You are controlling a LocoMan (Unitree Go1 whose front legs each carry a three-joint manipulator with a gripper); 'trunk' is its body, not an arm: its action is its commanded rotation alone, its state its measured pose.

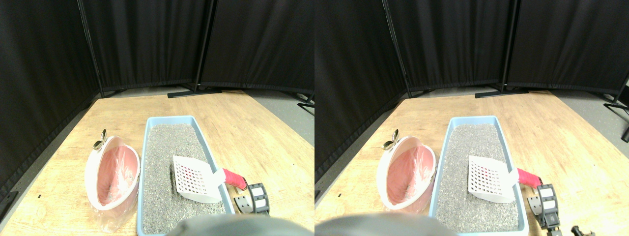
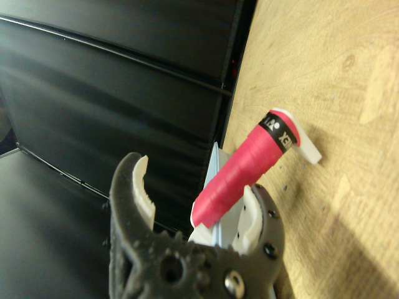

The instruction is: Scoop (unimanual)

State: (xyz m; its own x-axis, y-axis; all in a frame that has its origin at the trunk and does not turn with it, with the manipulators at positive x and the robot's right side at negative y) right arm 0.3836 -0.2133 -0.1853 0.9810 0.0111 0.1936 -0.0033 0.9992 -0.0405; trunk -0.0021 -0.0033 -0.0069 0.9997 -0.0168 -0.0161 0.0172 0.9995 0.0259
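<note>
Fingers [image 2: 252,215] spread wide beside the scoop's pink handle [image 2: 243,168].

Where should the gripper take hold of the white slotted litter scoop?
Grip the white slotted litter scoop by its red-wrapped handle, coming from the right, outside the blue litter tray. The handle overhangs the tray's right rim towards the right gripper; its round wrap suits the jaws.
</note>
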